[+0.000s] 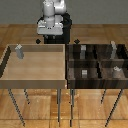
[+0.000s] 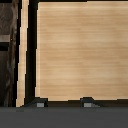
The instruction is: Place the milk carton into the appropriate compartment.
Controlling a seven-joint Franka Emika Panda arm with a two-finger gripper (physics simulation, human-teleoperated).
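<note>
The milk carton (image 1: 19,51) is a small pale grey-white carton. It stands upright in the far corner of the light wooden tray (image 1: 10,75), at the exterior view's left. My gripper (image 1: 51,37) hangs high above the far edge of that tray, well apart from the carton. In the wrist view the gripper (image 2: 63,103) is open and empty, with both fingertips (image 2: 39,103) showing over the bare tray floor (image 2: 75,50). The carton is out of the wrist view.
A dark tray with several compartments (image 1: 70,70) stands at the exterior view's right. It holds a grey box (image 1: 83,49), a taller grey box (image 1: 114,48), a small grey cube (image 1: 85,73) and another small pale object (image 1: 116,70). Both trays stand on thin legs.
</note>
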